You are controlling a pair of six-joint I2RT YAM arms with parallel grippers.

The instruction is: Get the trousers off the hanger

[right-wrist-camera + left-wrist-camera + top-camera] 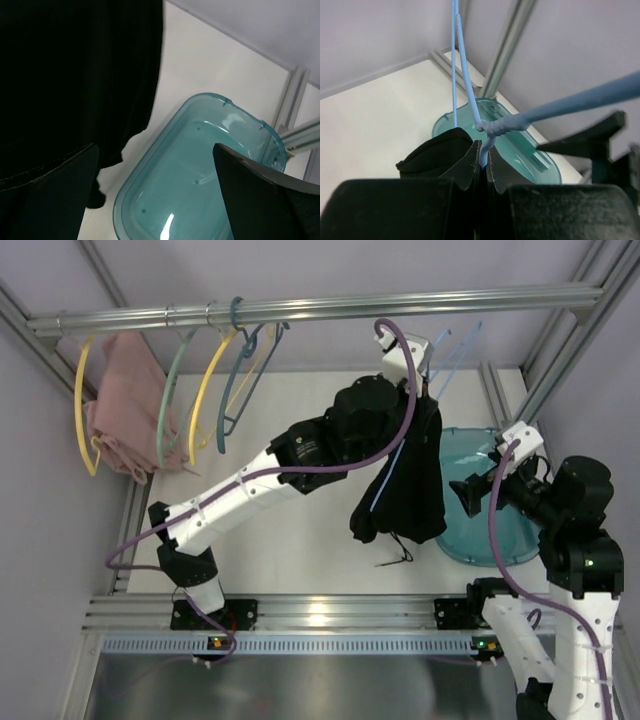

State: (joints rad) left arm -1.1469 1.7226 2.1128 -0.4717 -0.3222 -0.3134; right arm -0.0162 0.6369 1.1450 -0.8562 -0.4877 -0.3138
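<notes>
Though the left arm has the hanger in hand, the trousers are not yet off it, so I judge the task barely begun; the hold is made and the pulling is all left to do. Nearest the bases, at 4 o'clock in the top view, the right gripper is spread wide, as its wrist view shows, and pinches nothing; it sits just beside the cloth on the cloth's 3 o'clock side, over the teal basin. The trousers hang as a dark folded mass at the basin's 9 o'clock edge; their thin drawstrings dangle at 6 o'clock beneath them, apparently onto the table. Farther in, at the top of the cloth, the left gripper is pressed together on the hanger just below its twisted neck, with the waistband bunched at the fingers' 9 o'clock side; the pale blue wires run off toward 12 o'clock. Whether the hook touches the rail I cannot tell. At 10 o'clock on that rail hang other hangers and a pink garment, well apart. What remains, in my judgement, is for the right claw to pinch the cloth and draw it clear of the bar.
</notes>
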